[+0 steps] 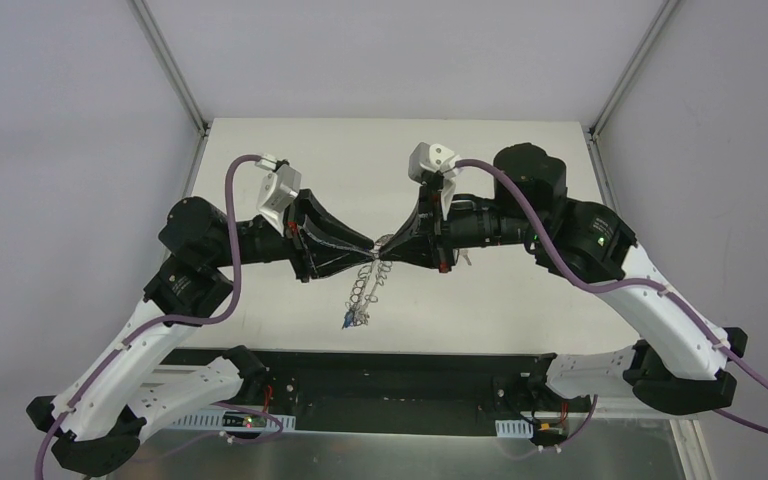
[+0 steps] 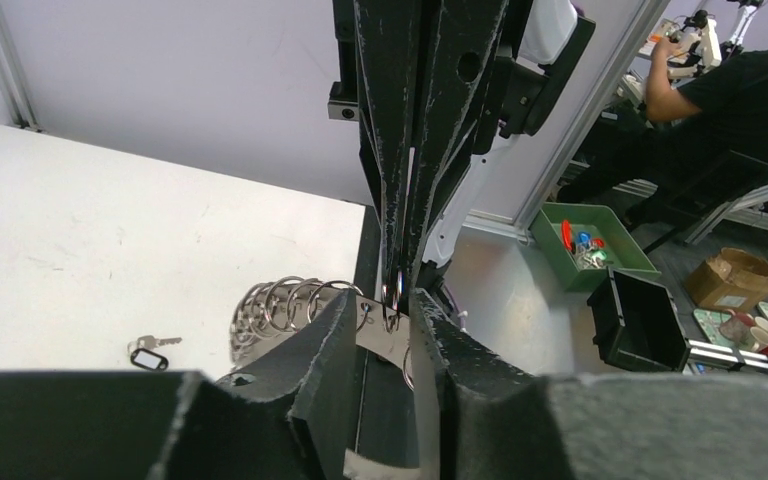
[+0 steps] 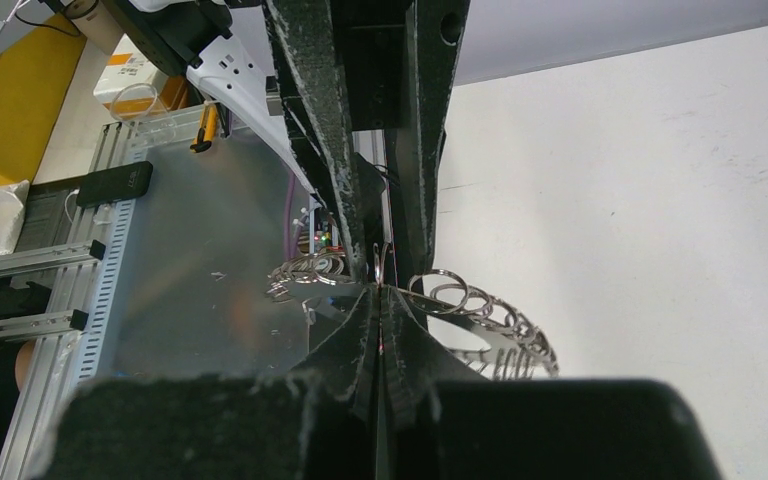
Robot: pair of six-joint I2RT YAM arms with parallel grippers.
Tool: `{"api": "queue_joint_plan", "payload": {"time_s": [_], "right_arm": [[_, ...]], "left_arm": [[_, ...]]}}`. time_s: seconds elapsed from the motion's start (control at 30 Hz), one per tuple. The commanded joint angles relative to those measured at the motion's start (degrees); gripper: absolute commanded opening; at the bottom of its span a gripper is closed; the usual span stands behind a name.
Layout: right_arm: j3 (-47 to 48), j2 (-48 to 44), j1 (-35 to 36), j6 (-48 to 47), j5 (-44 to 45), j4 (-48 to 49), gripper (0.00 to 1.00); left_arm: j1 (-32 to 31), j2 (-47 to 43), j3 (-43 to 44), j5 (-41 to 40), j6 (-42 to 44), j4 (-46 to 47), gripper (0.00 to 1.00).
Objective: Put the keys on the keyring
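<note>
Shiny bare metal on keyring [image 2: 278,305]; scuffed matt black plastic on right gripper [image 3: 380,293]; matt white table [image 2: 110,230], faintly marked.

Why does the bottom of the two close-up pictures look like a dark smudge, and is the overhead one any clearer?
Left wrist view: the left jaws sit too near the lens, a dark blur, while the keyring is sharp, its loops glinting. Right wrist view: the right jaws blur likewise. Top view: soft, even light, but the keyring looks tiny.
</note>
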Motion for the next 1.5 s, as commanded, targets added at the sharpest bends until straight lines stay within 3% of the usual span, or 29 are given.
{"api": "queue_joint_plan", "payload": {"time_s": [0.0, 0.13, 0.23, 0.57, 0.73, 0.9, 1.47], "right_arm": [[3.3, -0.1, 0.4, 0.4, -2.0, 5.2, 0.0], [3.3, -0.1, 0.4, 0.5, -2.1, 5.2, 0.0], [3.3, -0.1, 0.4, 0.4, -2.2, 5.1, 0.0], [2.6, -0.6, 0.5, 1.3, -1.2, 5.4, 0.0], [1.3, -2.2, 0.5, 0.9, -1.0, 5.6, 0.23], [1.0, -2.7, 0.5, -0.4, -1.3, 4.8, 0.34], [3.0, 0.7, 1.2, -1.2, -3.9, 4.0, 0.39]], "left_arm": [[0.0, 0.0, -0.3, 2.4, -0.7, 3.5, 0.22], [0.1, -0.1, -0.3, 2.7, -0.7, 3.4, 0.15], [0.0, 0.2, -0.1, 3.7, -0.5, 3.4, 0.0], [0.0, -2.1, -1.8, 3.8, 0.7, 6.6, 0.0], [0.0, -3.2, -2.6, 4.1, 0.4, 8.6, 0.0], [0.0, -3.8, -3.3, 3.8, -0.1, 10.2, 0.0], [0.0, -4.6, -3.7, 3.2, -1.2, 11.8, 0.0]]}}
